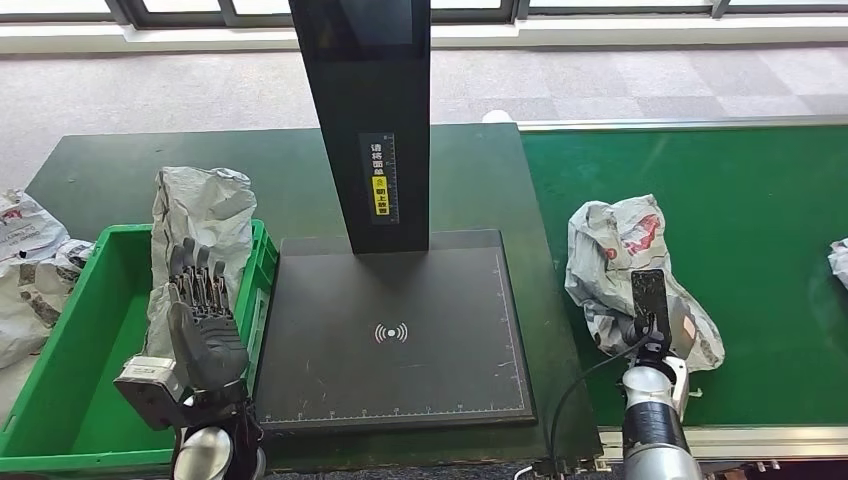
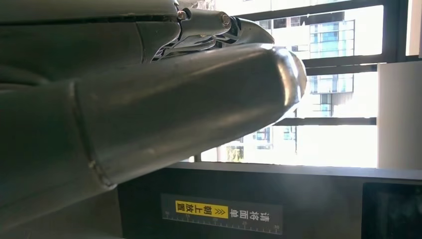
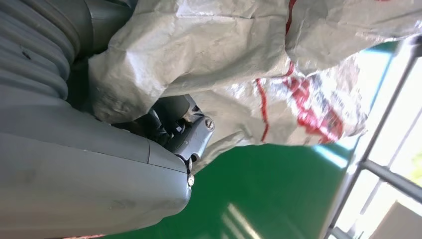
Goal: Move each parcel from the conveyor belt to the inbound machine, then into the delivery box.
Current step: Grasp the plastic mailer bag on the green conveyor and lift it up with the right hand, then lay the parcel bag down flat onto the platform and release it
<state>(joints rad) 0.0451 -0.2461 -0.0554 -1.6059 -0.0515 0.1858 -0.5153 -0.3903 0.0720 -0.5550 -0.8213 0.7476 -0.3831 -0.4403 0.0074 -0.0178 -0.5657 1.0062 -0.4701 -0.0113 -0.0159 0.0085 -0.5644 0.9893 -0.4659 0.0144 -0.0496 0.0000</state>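
1. Centrally, the inbound machine (image 1: 400, 335) lies as a flat black scanning pad, with a black post (image 1: 367, 120) rising at its 12 o'clock edge; a yellow label (image 1: 381, 180) runs down the post.
2. At 3 o'clock from the pad, the green conveyor belt (image 1: 760, 200) lies below a lifted, crumpled grey parcel (image 1: 625, 265) with red print.
3. The right hand (image 1: 650, 310) holds this parcel at its 6 o'clock side; in the right wrist view its fingers (image 3: 191, 132) are buried in the parcel's folds (image 3: 239, 64), clasping it.
4. At 9 o'clock from the pad stands the green delivery box (image 1: 60, 400), with a second grey parcel (image 1: 200, 215) propped upright at its 1 o'clock corner.
5. The left hand (image 1: 205, 320) is raised over the box's 3 o'clock wall, fingers extended and apart, holding nothing.
6. More grey bags (image 1: 25, 270) lie on the counter (image 1: 100, 160) at 9 o'clock from the box.
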